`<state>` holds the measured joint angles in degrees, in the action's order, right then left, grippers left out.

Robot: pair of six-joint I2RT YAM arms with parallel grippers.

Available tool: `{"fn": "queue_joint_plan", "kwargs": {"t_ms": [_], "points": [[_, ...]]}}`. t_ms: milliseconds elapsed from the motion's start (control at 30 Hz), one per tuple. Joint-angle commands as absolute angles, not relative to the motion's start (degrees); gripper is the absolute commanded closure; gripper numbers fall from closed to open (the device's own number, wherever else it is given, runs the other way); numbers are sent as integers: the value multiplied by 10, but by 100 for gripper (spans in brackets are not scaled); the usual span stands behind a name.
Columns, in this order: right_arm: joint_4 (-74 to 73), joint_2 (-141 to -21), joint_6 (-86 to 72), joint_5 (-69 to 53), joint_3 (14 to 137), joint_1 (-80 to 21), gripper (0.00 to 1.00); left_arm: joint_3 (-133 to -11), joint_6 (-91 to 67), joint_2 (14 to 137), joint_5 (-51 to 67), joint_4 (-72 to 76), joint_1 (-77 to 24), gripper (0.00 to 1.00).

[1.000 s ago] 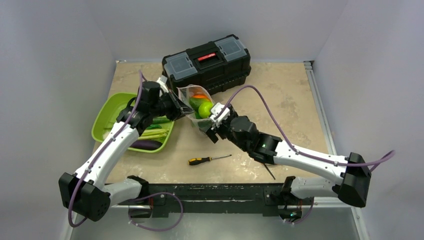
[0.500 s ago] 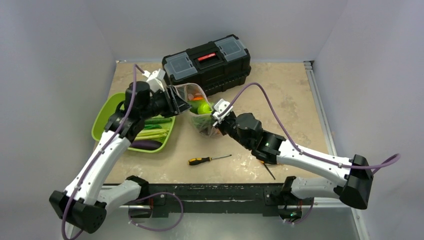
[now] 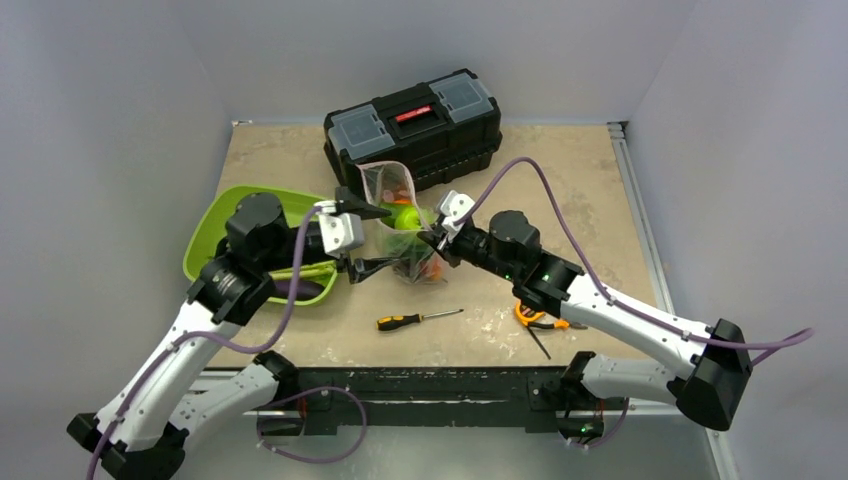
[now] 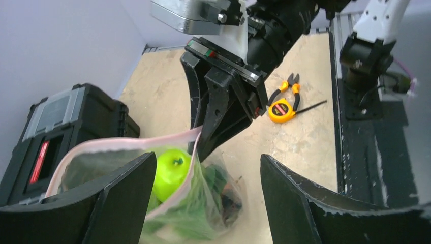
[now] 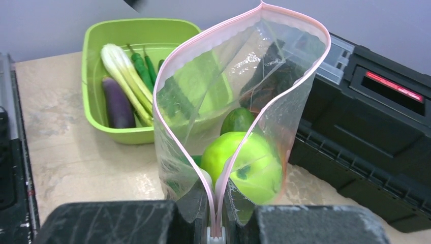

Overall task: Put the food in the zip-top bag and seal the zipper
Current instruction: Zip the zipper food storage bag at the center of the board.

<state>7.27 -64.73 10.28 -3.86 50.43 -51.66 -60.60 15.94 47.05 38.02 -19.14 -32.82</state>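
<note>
The clear zip-top bag stands upright in front of the toolbox with its mouth gaping. Its pink zipper runs round the open rim. Inside lies food: a green apple, a dark green piece and something orange. My right gripper is shut on one end of the zipper, both strips pinched together. My left gripper is open, its fingers standing on either side of the bag without gripping it. From the left wrist, the right gripper is seen holding the pink rim.
A black toolbox stands just behind the bag. The lime-green tray at the left holds a purple eggplant and a leek. A screwdriver, a tape measure and pliers lie near the front.
My left gripper opened, let go of the bag's rim and rose. My right gripper closed on the zipper's end. The bag now hangs from the right gripper.
</note>
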Motion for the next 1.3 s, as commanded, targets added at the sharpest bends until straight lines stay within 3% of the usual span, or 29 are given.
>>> {"fn": "queue_joint_plan", "kwargs": {"t_ms": [0, 167, 367, 700, 800, 933, 1133, 1200, 1267], "points": [[102, -625, 96, -85, 511, -517, 100, -665, 364, 547, 464, -236, -334, 25], [94, -612, 95, -84, 504, -517, 100, -761, 495, 639, 443, -361, -353, 25], [91, -606, 94, -85, 498, -516, 100, -814, 536, 693, 475, -436, -357, 22], [81, -606, 95, -91, 498, -516, 100, -831, 566, 748, 442, -453, -379, 22], [83, -600, 95, -86, 494, -516, 100, -824, 571, 754, 395, -462, -383, 26], [76, -594, 95, -78, 491, -516, 100, -762, 555, 710, 336, -398, -382, 42], [62, -589, 96, -75, 493, -516, 100, -688, 529, 664, 279, -323, -382, 80], [67, -594, 95, -73, 491, -516, 95, -688, 525, 662, 269, -322, -383, 96], [77, -599, 85, -57, 487, -516, 90, -686, 494, 658, 255, -298, -383, 100]]}}
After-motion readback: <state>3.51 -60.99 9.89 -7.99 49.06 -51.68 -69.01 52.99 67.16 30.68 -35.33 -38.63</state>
